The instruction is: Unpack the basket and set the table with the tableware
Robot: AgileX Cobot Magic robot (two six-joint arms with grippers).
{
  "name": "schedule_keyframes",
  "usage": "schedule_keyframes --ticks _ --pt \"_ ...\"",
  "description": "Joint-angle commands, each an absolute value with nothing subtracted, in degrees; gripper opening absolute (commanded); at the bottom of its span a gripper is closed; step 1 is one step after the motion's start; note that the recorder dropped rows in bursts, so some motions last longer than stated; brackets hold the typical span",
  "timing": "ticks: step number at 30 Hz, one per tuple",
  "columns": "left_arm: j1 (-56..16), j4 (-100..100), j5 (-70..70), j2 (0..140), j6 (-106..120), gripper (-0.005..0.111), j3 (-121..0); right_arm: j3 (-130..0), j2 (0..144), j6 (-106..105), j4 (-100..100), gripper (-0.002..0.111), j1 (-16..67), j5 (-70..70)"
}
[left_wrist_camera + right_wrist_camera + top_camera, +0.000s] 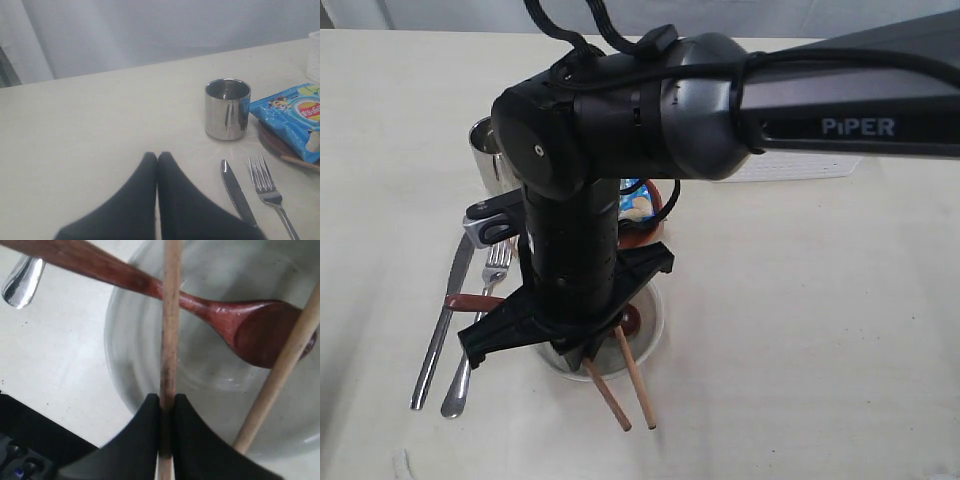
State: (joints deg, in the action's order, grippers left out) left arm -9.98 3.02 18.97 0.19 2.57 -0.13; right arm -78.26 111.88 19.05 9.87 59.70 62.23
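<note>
- Chopstick work is the step in hand, as I read it. One chopstick (170, 315) is pinched between the jaws of the right claw (166, 399), which is closed almost fully on the thin stick and has nothing else in it.
- The held stick hangs over the white bowl (130, 355). The second chopstick (280, 370) is just beside it and slants across the near rim.
- The wooden spoon (260, 332) has its head in the bowl and its handle runs out over the left rim, passing under the held stick.
- I judge the next move is to let the stick go, still across the bowl, without dragging the spoon or the other stick. It can later be laid flat on bare table, and the second one fetched to lie beside it.
- The knife (440, 330) and fork (480, 320) lie side by side just left of the bowl, and the steel cup (485, 150) stands upright beyond them.
- Beyond the bowl, the brown plate (272, 142) has a blue chips packet (295, 117) on it. The basket (800, 165) sits far right and is mostly hidden by the arm.
- The left claw (157, 156) is closed, tips touching, on nothing, above the table near the knife.
- The table (820, 350) is pale cream with faint grain. A plain grey-white backdrop (150, 30) runs behind its far edge.
</note>
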Motion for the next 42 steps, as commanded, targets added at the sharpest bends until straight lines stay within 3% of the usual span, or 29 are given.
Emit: schedule_keyframes --ticks 1,7,12,14,26,34,42 --pt "-9.8 2.9 18.6 0.0 2.5 0.0 0.0 -78.5 111.6 18.1 10.4 0.0 59.6 62.2" --pt "-9.8 2.9 18.6 0.0 2.5 0.0 0.0 -78.5 111.6 18.8 10.4 0.003 59.6 62.2" --pt "-9.8 2.9 18.6 0.0 2.5 0.0 0.0 -78.5 111.6 19.7 10.4 0.035 59.6 62.2" --pt "-9.8 2.9 18.6 0.0 2.5 0.0 0.0 -78.5 111.6 20.3 10.4 0.043 59.6 62.5" --pt "-9.8 2.9 18.6 0.0 2.5 0.0 0.0 -78.6 106.0 18.7 6.7 0.041 59.5 63.2" --pt "-9.8 2.9 18.6 0.0 2.5 0.0 0.0 -78.6 104.9 25.8 -3.5 0.067 58.8 64.7" --pt "-9.8 2.9 18.6 0.0 2.5 0.0 0.0 -78.6 107.2 15.4 3.1 0.068 58.5 62.6"
